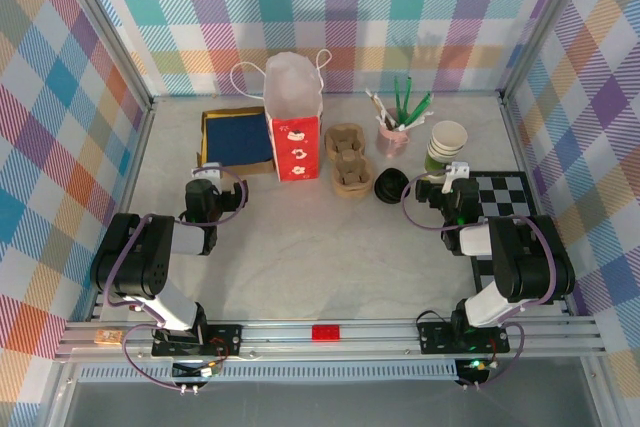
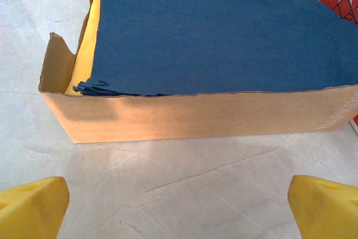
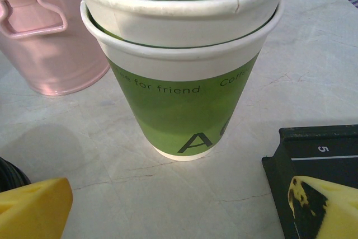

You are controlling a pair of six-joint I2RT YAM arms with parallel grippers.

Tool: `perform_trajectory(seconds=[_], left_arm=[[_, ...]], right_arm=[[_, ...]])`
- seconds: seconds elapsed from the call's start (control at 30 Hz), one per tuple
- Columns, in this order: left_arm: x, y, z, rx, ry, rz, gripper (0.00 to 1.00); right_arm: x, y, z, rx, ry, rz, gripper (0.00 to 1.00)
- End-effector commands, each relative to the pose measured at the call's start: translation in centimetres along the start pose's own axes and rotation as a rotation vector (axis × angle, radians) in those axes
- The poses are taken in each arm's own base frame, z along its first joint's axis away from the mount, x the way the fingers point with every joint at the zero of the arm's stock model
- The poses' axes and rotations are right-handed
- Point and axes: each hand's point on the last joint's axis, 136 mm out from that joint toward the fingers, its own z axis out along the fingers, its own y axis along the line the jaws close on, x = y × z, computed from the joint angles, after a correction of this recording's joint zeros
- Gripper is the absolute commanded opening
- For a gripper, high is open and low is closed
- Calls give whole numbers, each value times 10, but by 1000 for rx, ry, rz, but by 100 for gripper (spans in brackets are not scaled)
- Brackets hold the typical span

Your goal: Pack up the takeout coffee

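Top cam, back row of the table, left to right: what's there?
Cardboard tray of blue napkins → red bag → cardboard cup carrier → pink bucket → stacked paper cups → checkered board.

Red bag [image 1: 296,150] beside cup carrier [image 1: 350,161] (cardboard)

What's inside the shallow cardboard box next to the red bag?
A stack of dark blue sheets fills the cardboard box; a yellow strip shows along its left edge. Whatever lies beneath the stack is covered.
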Motion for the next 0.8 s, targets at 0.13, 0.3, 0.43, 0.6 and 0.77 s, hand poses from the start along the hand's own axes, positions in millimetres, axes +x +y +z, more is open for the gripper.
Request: perform_trajectory(seconds=[0.13,0.3,0.43,0.6,0.77], left_arm=[[-10,-2,-2,9,-30,-9,100],[-11,-2,-2,9,-30,-9,100],[-10,-2,-2,10,-28,-8,100],[-16,12,-6,-83,-54,-29,100],[-39,24,-25,-195,-54,-48,100]], right_arm=[[-18,0,0,-4,-49,14,99],[-18,0,0,-4,-48,15,99],[-18,0,0,-4,-50,15,99],[-24,8,-4,-51,-59,-7,99],[-59,23,-36,-106,-26,-58,99]])
